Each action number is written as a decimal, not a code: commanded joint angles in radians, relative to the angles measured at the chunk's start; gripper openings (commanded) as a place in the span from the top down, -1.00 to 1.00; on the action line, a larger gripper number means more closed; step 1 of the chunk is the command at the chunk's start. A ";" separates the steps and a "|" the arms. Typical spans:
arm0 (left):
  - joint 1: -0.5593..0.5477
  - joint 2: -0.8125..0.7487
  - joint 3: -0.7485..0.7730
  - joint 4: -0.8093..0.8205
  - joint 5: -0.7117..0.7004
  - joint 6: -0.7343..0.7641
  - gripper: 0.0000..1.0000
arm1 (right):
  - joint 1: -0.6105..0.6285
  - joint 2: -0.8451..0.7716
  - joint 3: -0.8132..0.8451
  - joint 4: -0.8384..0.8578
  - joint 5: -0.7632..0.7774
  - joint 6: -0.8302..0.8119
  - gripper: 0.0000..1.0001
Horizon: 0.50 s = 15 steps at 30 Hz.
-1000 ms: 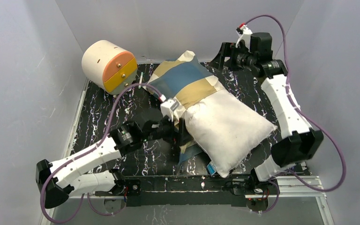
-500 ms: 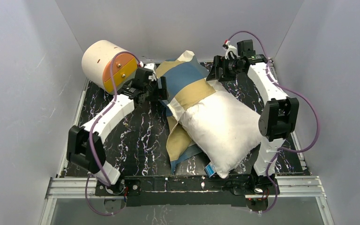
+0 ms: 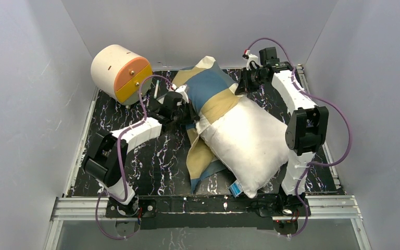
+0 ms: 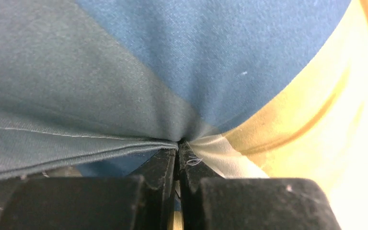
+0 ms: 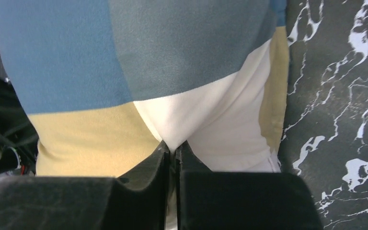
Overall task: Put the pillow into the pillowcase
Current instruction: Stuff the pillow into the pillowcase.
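Note:
The white pillow [image 3: 250,143] lies slantwise on the black marbled table [image 3: 130,156]. Its far end sits inside the blue, tan and cream pillowcase [image 3: 208,88]. My left gripper [image 3: 188,111] is at the pillowcase's left edge, and in the left wrist view the left gripper [image 4: 178,143] is shut on a pinch of the blue and cream pillowcase [image 4: 172,72]. My right gripper [image 3: 241,86] is at its right edge. The right wrist view shows the right gripper [image 5: 174,146] shut on a cream fold of the pillowcase [image 5: 124,57].
A cream-and-orange cylinder [image 3: 120,73] stands at the back left. A loose flap of pillowcase [image 3: 200,156] spreads from under the pillow toward the front. A small blue item [image 3: 234,188] lies by the pillow's near corner. Grey walls close in on three sides.
Both arms have moved in to the pillowcase's sides, the left from beside the pillow's middle, the right from the back corner. Both grippers, open before, have shut on the fabric.

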 commanded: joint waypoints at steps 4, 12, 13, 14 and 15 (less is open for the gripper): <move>-0.239 -0.123 -0.085 0.021 -0.066 -0.127 1.00 | 0.040 -0.013 0.060 0.027 -0.006 0.011 0.97; -0.355 -0.268 -0.053 -0.202 -0.187 -0.140 1.00 | 0.106 -0.275 -0.224 0.141 0.044 0.041 0.97; -0.356 -0.288 -0.045 -0.244 -0.198 -0.140 1.00 | 0.126 -0.296 -0.240 0.135 0.051 0.039 0.97; -0.355 -0.311 -0.033 -0.289 -0.240 -0.140 0.92 | 0.148 -0.313 -0.253 0.126 0.058 0.042 0.97; -0.355 -0.334 -0.015 -0.365 -0.274 -0.137 0.72 | 0.169 -0.331 -0.265 0.120 0.067 0.048 0.97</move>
